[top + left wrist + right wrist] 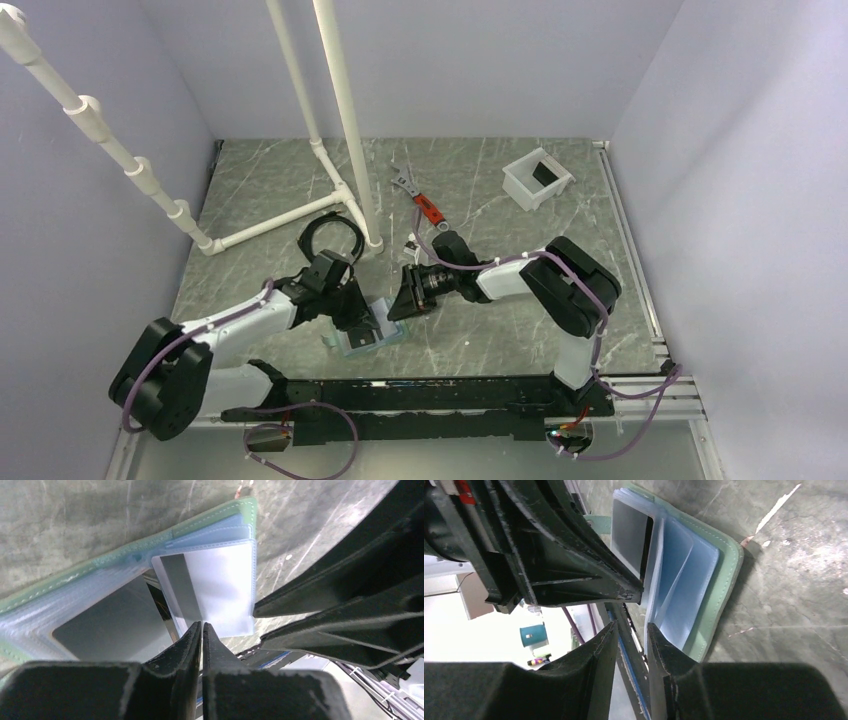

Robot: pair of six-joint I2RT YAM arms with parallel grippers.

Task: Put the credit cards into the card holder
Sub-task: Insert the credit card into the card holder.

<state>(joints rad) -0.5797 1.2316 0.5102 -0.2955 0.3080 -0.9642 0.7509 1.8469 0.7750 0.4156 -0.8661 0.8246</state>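
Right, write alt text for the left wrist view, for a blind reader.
The left gripper, fingertips almost together, meets a clear sleeve holding a dark-striped card in the open green card holder on a marbled table.

Count taken over all three views.
- Arms: two. Grippers: two, left gripper [201, 626] and right gripper [629, 630].
- Card holder [210, 517]: one, with several clear sleeves; exact sleeve number could not be told.
- Credit cards: one card [215, 587] with a dark stripe was seen inside a sleeve. One grey rectangle [110, 625] lay in another sleeve; whether it was a second card could not be told.
- Wrench [415, 197]: one.
- White tub [520, 185]: one.
- Black ring [330, 238]: one.
- White pipe frame [345, 120]: one.
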